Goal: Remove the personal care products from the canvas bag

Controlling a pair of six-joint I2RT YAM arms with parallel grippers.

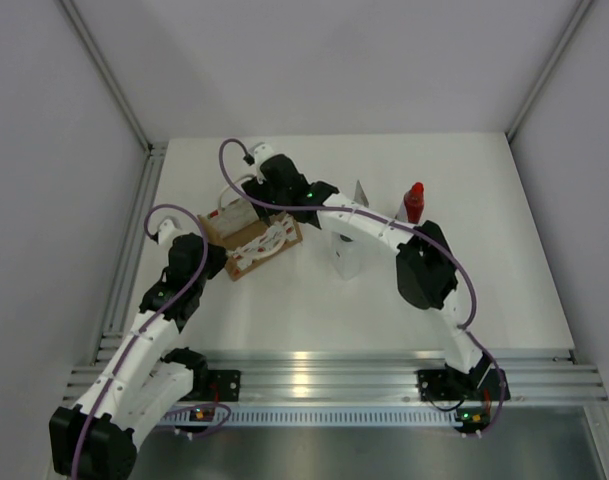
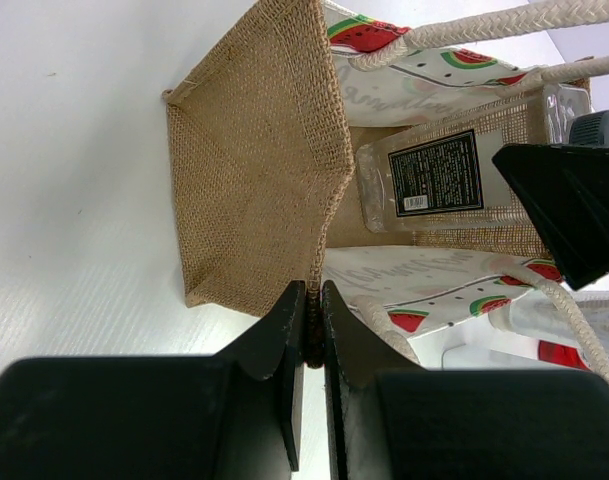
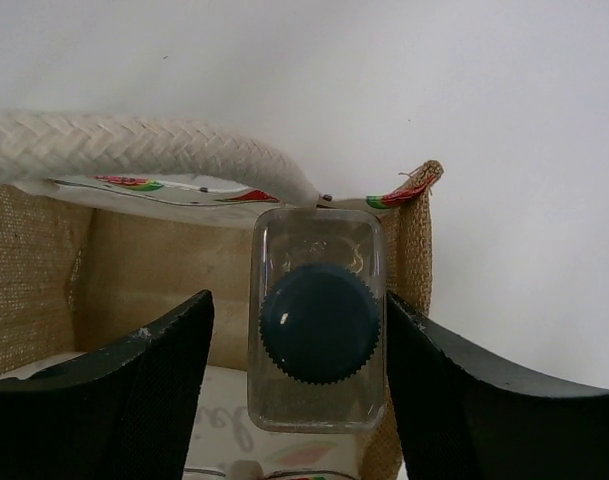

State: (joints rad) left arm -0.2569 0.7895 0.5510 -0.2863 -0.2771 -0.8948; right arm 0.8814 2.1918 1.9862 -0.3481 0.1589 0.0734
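Straddling the dark-capped bottle, cap end facing it at frame centre, right gripper gapes unclamped; left gripper pinches the bag rim.

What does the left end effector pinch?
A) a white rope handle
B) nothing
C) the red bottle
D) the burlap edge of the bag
D: the left end effector is shut on the burlap edge of the canvas bag.

The left arm and right arm are white links between bulky black joint housings, each trailing a thin purple cable, ending in matte black wedge-shaped fingers.
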